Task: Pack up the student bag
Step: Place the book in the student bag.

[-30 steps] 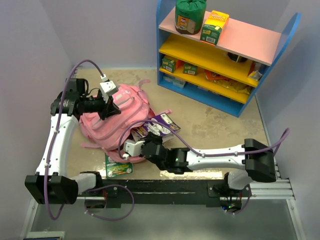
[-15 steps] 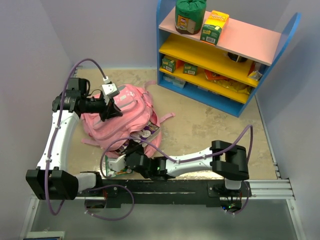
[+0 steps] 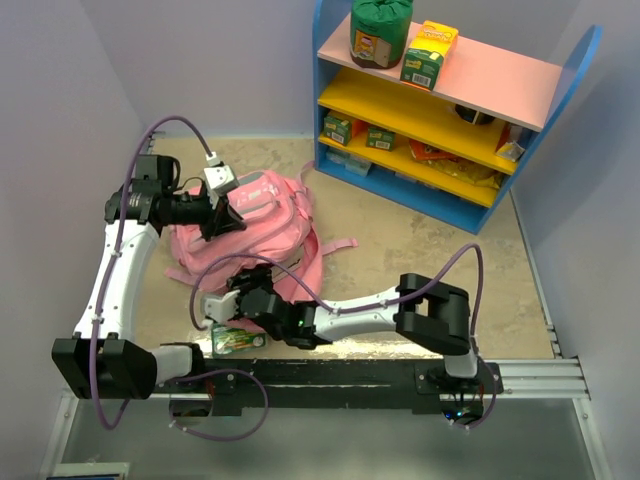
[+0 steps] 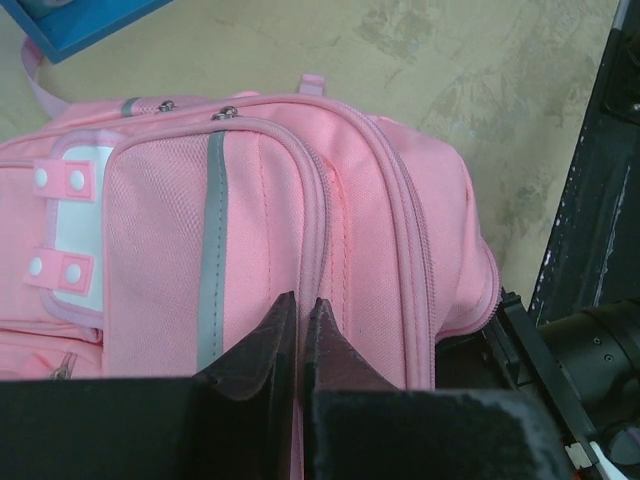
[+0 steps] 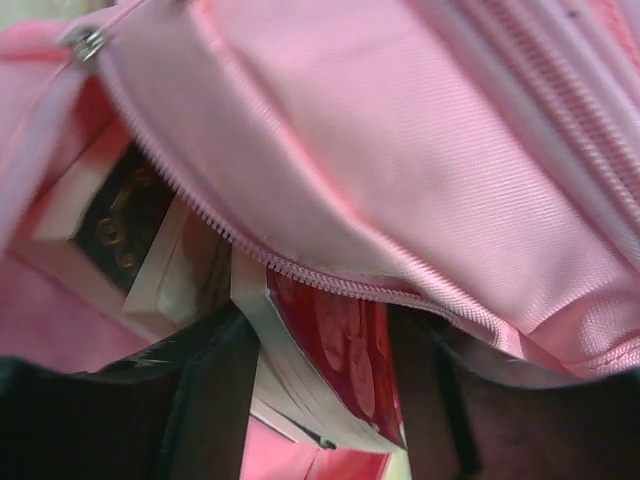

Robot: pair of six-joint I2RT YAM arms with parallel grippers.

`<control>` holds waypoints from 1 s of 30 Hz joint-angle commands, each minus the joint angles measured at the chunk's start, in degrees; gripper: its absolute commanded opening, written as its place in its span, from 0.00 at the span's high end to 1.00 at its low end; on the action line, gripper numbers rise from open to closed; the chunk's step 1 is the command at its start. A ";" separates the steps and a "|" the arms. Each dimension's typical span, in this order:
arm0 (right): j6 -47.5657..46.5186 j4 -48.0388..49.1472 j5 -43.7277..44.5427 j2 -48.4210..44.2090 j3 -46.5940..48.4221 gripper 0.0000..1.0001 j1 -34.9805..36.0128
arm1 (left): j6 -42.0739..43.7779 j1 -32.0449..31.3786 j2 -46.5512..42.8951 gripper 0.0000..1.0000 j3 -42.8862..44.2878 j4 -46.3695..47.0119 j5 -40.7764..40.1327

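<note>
The top external camera sat high above and behind the two arm bases. It looked down and forward across the whole mottled beige tabletop (image 3: 420, 250) to the blue-framed shelf unit with pink and yellow boards (image 3: 500, 75) at the far side. The left wrist camera sat behind the left gripper (image 4: 300, 305) and faced along its dark fingers, close over the large soft pink fabric backpack (image 4: 270, 200), with a strip of tabletop beyond. The right wrist camera looked past the right gripper (image 5: 320, 375) from very near into the pink fabric backpack's unzipped mouth, and fabric filled the frame. All three views shared the backpack; the top view also took in both wrists.
</note>
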 commanded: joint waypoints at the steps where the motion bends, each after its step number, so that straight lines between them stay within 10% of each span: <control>1: 16.30 -7.05 1.43 -6.57 5.93 0.36 -0.64 | -8.01 -0.03 -3.21 1.00 0.61 10.16 5.13; 3: 24.91 -14.53 0.81 -11.57 7.07 0.12 -0.64 | -11.61 -0.03 -3.39 1.00 -1.06 15.79 3.72; 9: 47.68 -23.16 -6.21 -27.12 1.20 0.03 -0.90 | -23.29 -0.03 -2.69 1.00 -3.00 32.13 -6.11; 21: 79.69 -18.60 -28.71 -32.25 -18.13 0.19 -0.99 | -31.50 -0.03 -2.42 1.00 -1.77 48.06 -26.43; 30: 86.55 -17.36 -24.33 -18.02 -13.94 0.07 -2.30 | -26.93 -0.03 -4.62 1.00 -6.25 47.27 -28.02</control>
